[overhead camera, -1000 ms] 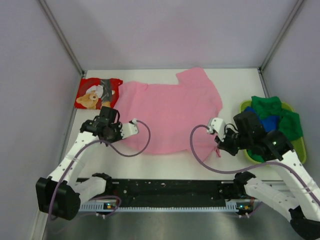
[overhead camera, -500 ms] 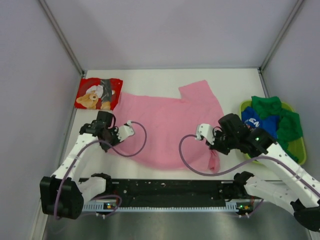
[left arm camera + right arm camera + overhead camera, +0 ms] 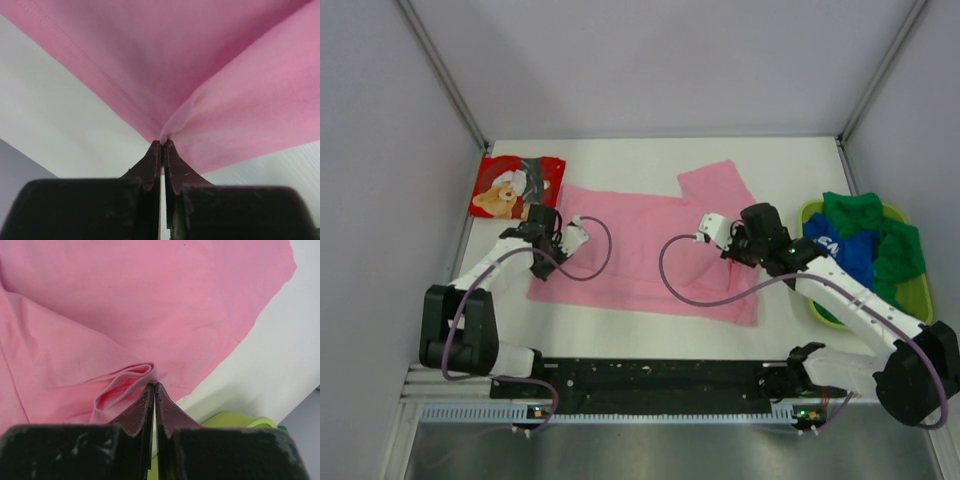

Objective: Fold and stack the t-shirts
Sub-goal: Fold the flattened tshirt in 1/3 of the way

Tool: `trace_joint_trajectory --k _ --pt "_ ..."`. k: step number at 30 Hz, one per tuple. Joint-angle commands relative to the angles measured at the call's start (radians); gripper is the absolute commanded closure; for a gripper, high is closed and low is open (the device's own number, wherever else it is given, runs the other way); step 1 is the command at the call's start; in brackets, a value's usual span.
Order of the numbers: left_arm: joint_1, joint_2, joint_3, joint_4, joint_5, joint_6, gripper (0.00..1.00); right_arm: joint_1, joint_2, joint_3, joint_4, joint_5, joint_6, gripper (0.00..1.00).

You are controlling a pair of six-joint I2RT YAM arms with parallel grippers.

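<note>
**A:** What has moved?

**B:** Both arms reach further from their bases than a second ago. The near hem of the pink t-shirt (image 3: pixel 640 255) has travelled with them, up over the shirt's own body. The cloth now lies as a shorter band across the middle of the table (image 3: pixel 620 155).

**A:** So the first fold is under way?

**B:** I judge so. The hem looks doubled over, but neither gripper has let go of it.

**A:** Start at the left.

**B:** The left gripper (image 3: pixel 162 146) is stretched forward, near the red teddy-bear shirt (image 3: pixel 515 187). Its fingers are pressed together on a pinch of pink hem, and the cloth tents up off the table.

**A:** And the right?

**B:** The right gripper (image 3: pixel 154 386) reaches inward over the shirt's right half. Its fingers are likewise closed, on a rolled lip of pink cloth. To its right, the blue shirt (image 3: pixel 842 250) and the green shirt (image 3: pixel 865 212) lie bunched in the yellow-green tray (image 3: pixel 920 290), so most of the folding remains.
</note>
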Motion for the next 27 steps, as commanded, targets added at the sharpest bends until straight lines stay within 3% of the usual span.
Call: trace_joint_trajectory --k 1,10,19,27 --pt "0.011 0.058 0.057 0.089 -0.074 -0.065 1.00 -0.036 0.038 0.002 0.159 -0.016 -0.044 1.00" --pt "0.023 0.098 0.075 0.109 -0.139 -0.108 1.00 -0.065 0.118 0.005 0.220 -0.011 -0.059 1.00" --pt "0.042 -0.019 0.051 0.167 -0.100 -0.145 1.00 -0.110 0.141 0.003 0.291 0.026 -0.059 1.00" --pt "0.046 0.079 0.079 0.170 -0.102 -0.167 1.00 -0.108 0.181 0.008 0.297 -0.016 -0.049 1.00"
